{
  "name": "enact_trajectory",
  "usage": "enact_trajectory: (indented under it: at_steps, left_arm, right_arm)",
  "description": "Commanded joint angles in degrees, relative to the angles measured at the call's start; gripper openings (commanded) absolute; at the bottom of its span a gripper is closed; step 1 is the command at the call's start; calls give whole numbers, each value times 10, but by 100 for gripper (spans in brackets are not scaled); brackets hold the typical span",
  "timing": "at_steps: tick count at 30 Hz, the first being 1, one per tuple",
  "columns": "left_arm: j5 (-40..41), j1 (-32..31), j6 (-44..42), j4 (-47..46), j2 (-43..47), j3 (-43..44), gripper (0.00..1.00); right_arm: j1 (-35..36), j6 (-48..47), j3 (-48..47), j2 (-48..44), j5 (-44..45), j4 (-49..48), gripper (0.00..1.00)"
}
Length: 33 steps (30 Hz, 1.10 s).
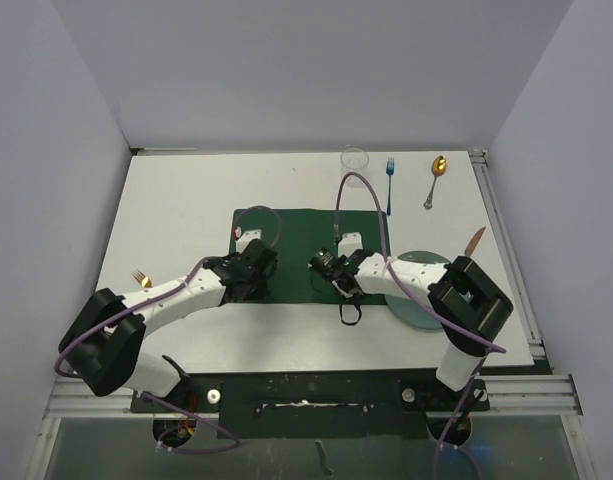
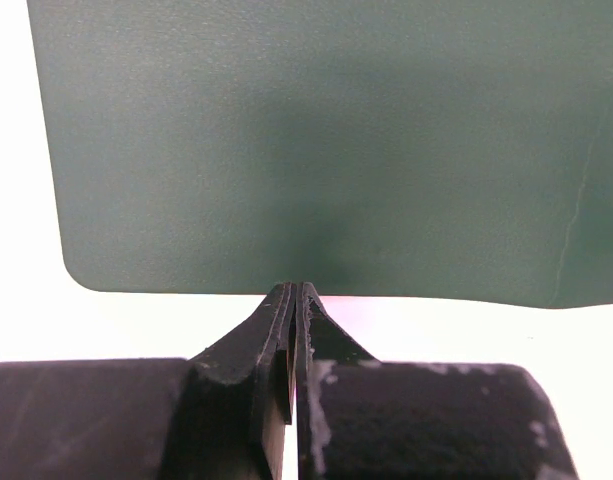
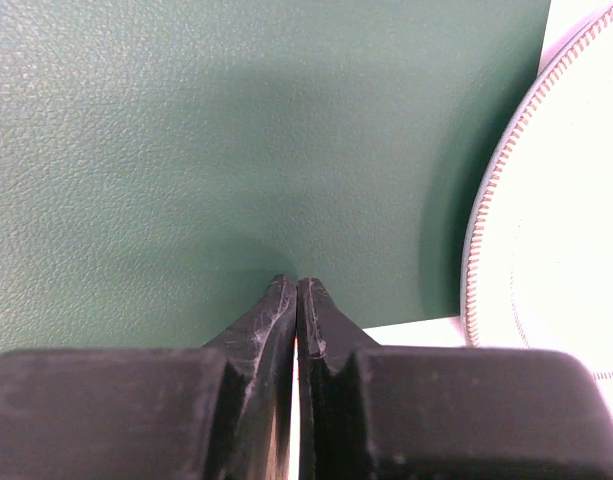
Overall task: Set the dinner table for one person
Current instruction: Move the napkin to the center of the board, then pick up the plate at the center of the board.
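The dinner table [image 1: 181, 190] is a white top with a dark green placemat [image 1: 304, 235] in its middle. My left gripper [image 1: 244, 288] is shut, and in the left wrist view its tips [image 2: 297, 288] sit right at the placemat's [image 2: 316, 140] near edge with nothing seen between them. My right gripper [image 1: 338, 285] is also shut, its tips [image 3: 297, 282] on the placemat's near edge by its right front corner. A pale plate [image 1: 418, 305] with a ribbed rim [image 3: 491, 190] lies just right of the mat, partly under the right arm.
Along the back right stand a clear glass [image 1: 355, 160], a blue fork [image 1: 390, 185] and a gold spoon [image 1: 435, 180]. A knife with an orange handle [image 1: 474, 240] lies at the right edge. A gold fork [image 1: 139, 277] peeks out beside the left arm. White walls close in three sides.
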<state>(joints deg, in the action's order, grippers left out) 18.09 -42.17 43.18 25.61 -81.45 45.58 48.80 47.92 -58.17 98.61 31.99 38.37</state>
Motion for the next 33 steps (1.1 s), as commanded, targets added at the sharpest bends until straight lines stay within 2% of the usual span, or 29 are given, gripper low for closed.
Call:
enact_trajectory:
  at_steps: [1,10,15,20,23,27,28,29,31,33]
  left_arm:
    - [21,5,-6,6,1,5,0]
    - [-20,9,-1,-52,24,26,0]
    - [-168,35,-1,-147,60,35,13]
    - [-296,49,22,-234,65,29,17]
    - [-387,62,58,-317,50,6,21]
    - [-513,81,157,-502,1,-39,25]
    - [-534,83,180,-539,-11,-48,26]
    - [-552,85,200,-577,-23,-60,28]
    - [-568,87,231,-634,-45,-73,34]
    - [-577,87,253,-674,-61,-77,39]
  right_arm:
    - [3,-7,-19,-44,12,2,0]
    - [2,-2,-43,-109,46,27,2]
    - [-31,8,-29,-174,77,32,13]
    - [-97,8,52,-278,12,-29,19]
    - [-143,7,104,-345,-41,-63,22]
    - [-191,8,154,-415,-95,-76,28]
    - [-199,8,163,-434,-104,-76,29]
    - [-205,10,171,-446,-111,-77,34]
    - [-219,12,189,-467,-125,-76,35]
    - [-235,16,204,-487,-136,-77,42]
